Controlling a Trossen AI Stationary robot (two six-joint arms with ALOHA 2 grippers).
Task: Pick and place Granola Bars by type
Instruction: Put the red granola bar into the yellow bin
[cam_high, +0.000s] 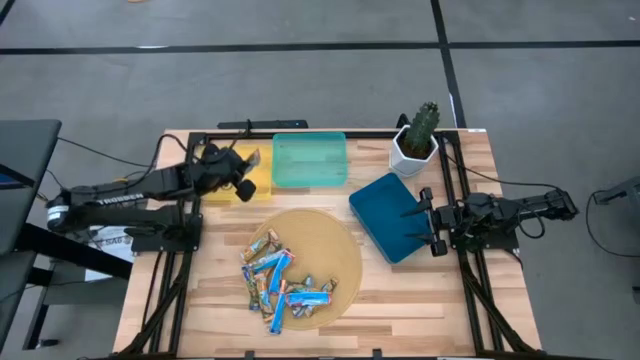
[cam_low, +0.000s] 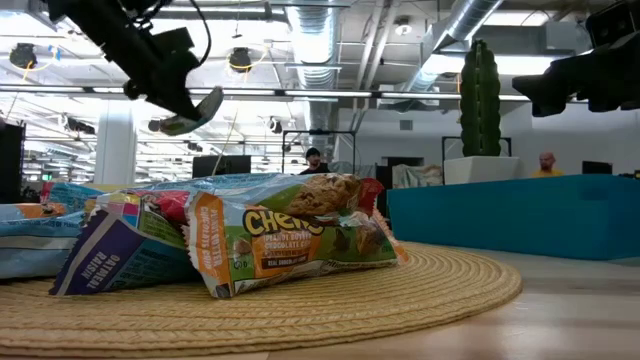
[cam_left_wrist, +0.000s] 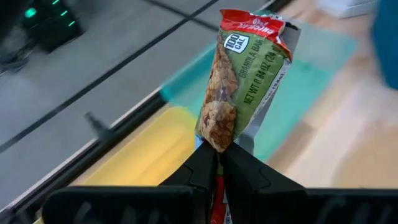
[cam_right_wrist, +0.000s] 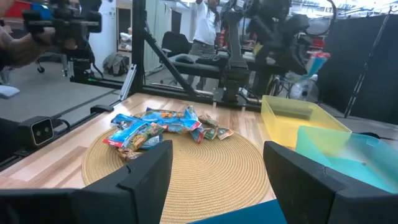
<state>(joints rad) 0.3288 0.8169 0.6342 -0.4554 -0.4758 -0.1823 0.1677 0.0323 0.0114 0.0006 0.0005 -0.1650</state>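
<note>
The left gripper (cam_left_wrist: 219, 155) pinches a green-wrapped granola bar (cam_left_wrist: 242, 81) by its lower end, standing it upright above the yellow tray (cam_left_wrist: 146, 155), with the teal tray (cam_left_wrist: 311, 74) just beyond.

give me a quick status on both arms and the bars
Left tool shut on a granola bar above the yellow tray. Right tool open, waiting over the dark blue tray. Remaining bars piled on the woven mat.

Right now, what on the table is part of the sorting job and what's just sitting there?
Job: held bar in left gripper; bars on mat; yellow tray; teal tray; blue tray.
Just there: cactus.
</note>
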